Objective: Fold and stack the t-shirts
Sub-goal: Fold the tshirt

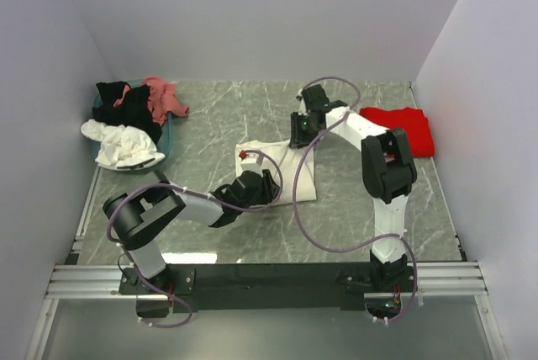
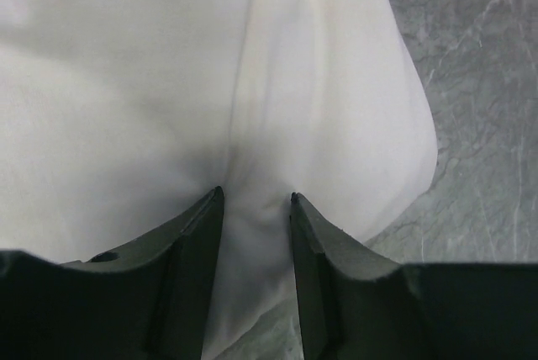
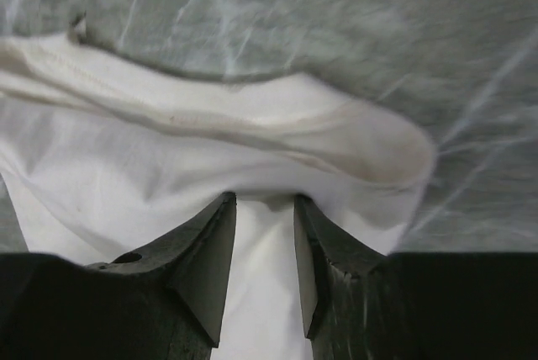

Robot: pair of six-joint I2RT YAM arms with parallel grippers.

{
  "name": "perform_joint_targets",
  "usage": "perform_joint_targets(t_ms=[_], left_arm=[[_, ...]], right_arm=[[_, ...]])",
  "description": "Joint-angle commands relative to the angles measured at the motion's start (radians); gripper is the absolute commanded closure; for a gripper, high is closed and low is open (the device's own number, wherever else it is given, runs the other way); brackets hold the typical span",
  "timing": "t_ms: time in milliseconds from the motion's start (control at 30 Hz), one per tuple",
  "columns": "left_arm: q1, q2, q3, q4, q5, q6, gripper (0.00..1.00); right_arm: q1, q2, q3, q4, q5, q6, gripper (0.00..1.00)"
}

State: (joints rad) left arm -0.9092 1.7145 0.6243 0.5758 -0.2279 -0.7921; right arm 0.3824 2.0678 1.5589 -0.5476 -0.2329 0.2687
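While the left pincer (image 2: 252, 196) and right pincer (image 3: 265, 198) — each half-closed — are at the cream t-shirt (image 1: 307, 183), no fold is in hand. It must end up folded and stacked.

Plain pale walls (image 1: 252, 15) on three sides of a grey-green marbled tabletop (image 1: 218, 116), aluminium rail (image 1: 84, 280) along its near edge.

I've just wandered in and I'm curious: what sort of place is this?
Probably a robot test cell, not a home laundry: a left arm and right arm bolted to a rail, plain walls boxing in the table, and a cream t-shirt being handled.
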Motion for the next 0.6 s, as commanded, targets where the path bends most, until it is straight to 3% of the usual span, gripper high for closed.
perform_joint_targets(t_ms=[0, 200, 467, 567], left_arm=[[-0.028, -0.006, -0.078, -0.060, 0.009, -0.033, 0.55], [-0.100, -0.032, -0.077, -0.102, -0.027, -0.053, 0.56], [-0.229, -0.137, -0.023, -0.220, -0.114, -0.076, 0.55], [-0.241, -0.229, -0.018, -0.306, -0.161, -0.087, 0.55]], right_arm=[[-0.079, -0.021, 0.059, 0.003, 0.069, -0.002, 0.59], [-0.093, -0.168, -0.048, 0.047, 0.044, -0.013, 0.59], [-0.094, -0.535, -0.414, 0.117, -0.025, -0.012, 0.55], [-0.093, -0.632, -0.526, 0.135, -0.083, -0.008, 0.49]])
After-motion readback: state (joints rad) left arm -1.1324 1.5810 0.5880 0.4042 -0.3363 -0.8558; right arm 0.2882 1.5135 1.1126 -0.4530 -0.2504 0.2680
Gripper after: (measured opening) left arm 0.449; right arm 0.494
